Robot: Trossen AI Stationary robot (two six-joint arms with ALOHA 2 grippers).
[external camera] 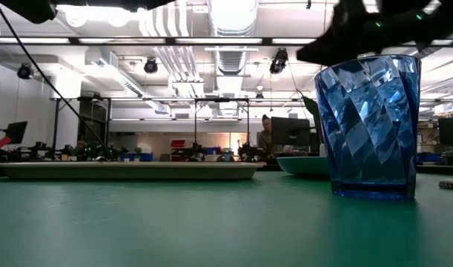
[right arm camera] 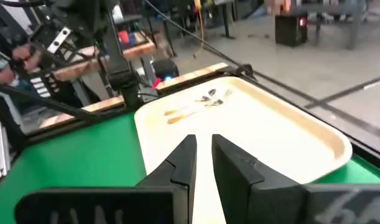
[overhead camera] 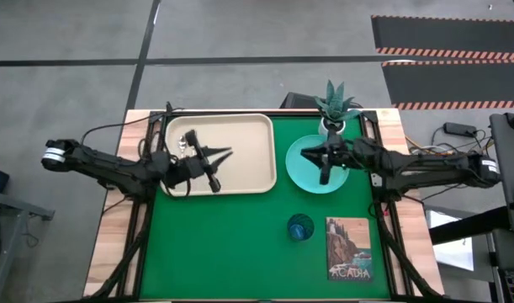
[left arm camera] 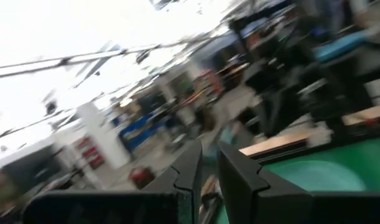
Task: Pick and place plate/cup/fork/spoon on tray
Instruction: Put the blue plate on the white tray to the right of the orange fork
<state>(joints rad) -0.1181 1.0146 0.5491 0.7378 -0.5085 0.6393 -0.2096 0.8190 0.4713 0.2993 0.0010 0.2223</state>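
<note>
The beige tray (overhead camera: 248, 135) lies at the far left of the green mat. The fork and spoon (right arm camera: 199, 104) lie side by side on it near its far left corner (overhead camera: 186, 140). The turquoise plate (overhead camera: 300, 175) rests on the mat right of the tray. The blue cup (overhead camera: 299, 227) stands upright on the mat nearer the front, and looms close in the low view (external camera: 368, 126). My left gripper (overhead camera: 221, 168) hovers over the tray, tipped upward, with a narrow gap between its fingers (left arm camera: 208, 152), and is empty. My right gripper (overhead camera: 318, 164) hovers over the plate, pointing toward the tray, narrowly open (right arm camera: 203, 140), and is empty.
A white pot with a green plant (overhead camera: 334, 114) stands at the far edge just behind the plate. The "Acadia" picture card (overhead camera: 349, 248) lies at the front right beside the cup. Bare green mat lies in front of the tray.
</note>
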